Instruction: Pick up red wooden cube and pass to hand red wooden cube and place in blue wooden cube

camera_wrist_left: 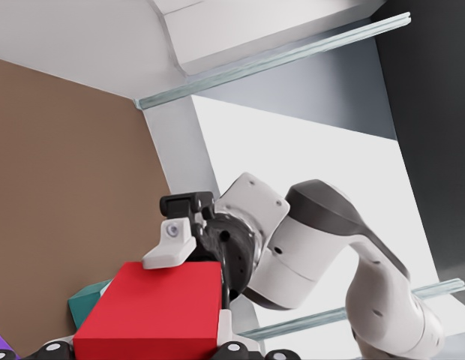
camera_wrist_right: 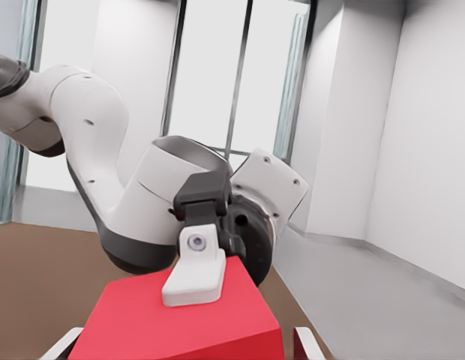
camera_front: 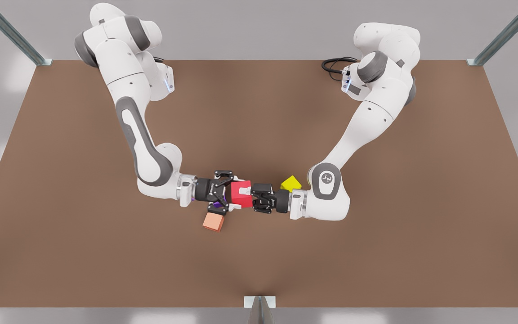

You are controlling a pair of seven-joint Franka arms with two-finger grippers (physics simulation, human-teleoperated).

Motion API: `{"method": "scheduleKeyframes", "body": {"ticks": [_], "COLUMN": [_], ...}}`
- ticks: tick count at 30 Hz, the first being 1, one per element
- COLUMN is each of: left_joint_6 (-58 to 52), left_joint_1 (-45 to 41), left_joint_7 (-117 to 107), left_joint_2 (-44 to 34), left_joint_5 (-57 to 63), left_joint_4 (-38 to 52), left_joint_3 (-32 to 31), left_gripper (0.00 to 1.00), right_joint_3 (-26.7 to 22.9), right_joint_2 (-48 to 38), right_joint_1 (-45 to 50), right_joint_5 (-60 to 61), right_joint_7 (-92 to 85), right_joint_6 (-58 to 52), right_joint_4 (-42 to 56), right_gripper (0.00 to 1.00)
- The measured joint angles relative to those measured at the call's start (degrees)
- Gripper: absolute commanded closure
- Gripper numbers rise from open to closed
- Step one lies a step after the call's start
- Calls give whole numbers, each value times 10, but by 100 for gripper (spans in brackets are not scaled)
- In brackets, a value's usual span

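Red cube [camera_front: 241, 194]: held off the brown table [camera_front: 106, 252], between both grippers.
Left gripper [camera_front: 246, 197]: on the front view's right, fingers clamped on the red cube.
Right gripper [camera_front: 229, 191]: at the cube's opposite side; grip cannot be told.
Blue cube [camera_wrist_left: 86, 300]: on the table below the red cube.

Two grippers, one at 9 o'clock [camera_front: 235, 196] and one at 3 o'clock [camera_front: 251, 197], meet on the red wooden cube [camera_front: 241, 194], barring mid-table [camera_front: 83, 252]. Salmon cube [camera_front: 213, 222] blocks 7, purple cube [camera_front: 217, 205] 8, yellow cube [camera_front: 291, 183] 2; 12 and 6 lie open.
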Motion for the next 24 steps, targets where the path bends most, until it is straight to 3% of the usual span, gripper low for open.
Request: {"method": "scheduleKeyframes", "body": {"ticks": [4, 5, 7, 9, 15, 16, 19, 24], "left_joint_6": [0, 0, 0, 0, 1, 2, 3, 5], "left_joint_1": [0, 0, 0, 0, -2, -2, -3, -1], "left_joint_7": [1, 1, 1, 2, 2, 2, 5, 8], "left_joint_2": [-1, -1, -1, -1, 0, 0, 0, -1], "left_joint_5": [0, 0, 0, 0, 0, -1, -3, -11], "left_joint_4": [0, 0, 0, 0, 0, 0, 0, 0], "left_joint_3": [0, 0, 0, 0, 0, 0, 0, 0], "left_gripper": [38, 38, 38, 38, 36, 21, 3, 0], "right_joint_3": [10, 11, 11, 11, 12, 11, 11, 10], "right_joint_2": [6, 6, 7, 7, 7, 7, 7, 5], "right_joint_1": [1, 1, 0, 0, -4, -4, -5, -12], "right_joint_5": [1, 1, 0, -3, -6, -6, -6, -9], "right_joint_7": [-2, -2, -2, -1, 2, 2, 4, 8], "right_joint_6": [9, 11, 15, 17, 20, 20, 21, 21], "right_joint_4": [7, 8, 8, 9, 8, 8, 7, 7], "right_gripper": [2, 10, 35, 46, 46, 46, 46, 45]}}
